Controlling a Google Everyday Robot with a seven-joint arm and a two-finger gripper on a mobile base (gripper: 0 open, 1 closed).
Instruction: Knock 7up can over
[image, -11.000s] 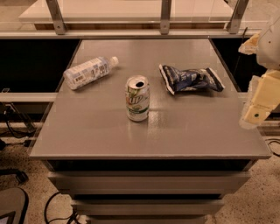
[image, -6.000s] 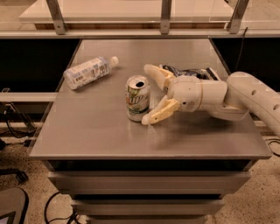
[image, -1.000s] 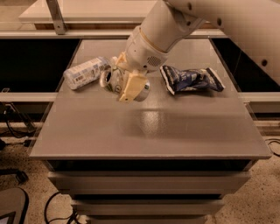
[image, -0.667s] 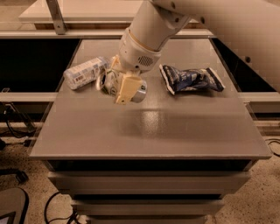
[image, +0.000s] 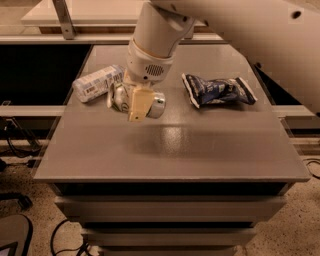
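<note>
**Table** (image: 200, 145): grey, flat top, with drawer fronts below its near edge.

**Gripper** (image: 134, 108): cream-coloured, at the end of a white arm (image: 156, 35) that comes down from the upper right. It sits low over the left-far part of the table top, directly at the can. It is closed and has hold of the can.

**7up can** (image: 157, 105): on its side, lengthwise left to right, and partly hidden behind the gripper. Its silver end shows on the right.

**Clear plastic bottle** (image: 97, 82): white label, lying on its side just left of and beyond the can, near the left edge.

**Dark blue snack bag** (image: 217, 90): lying flat to the right of the can, apart from it.
</note>
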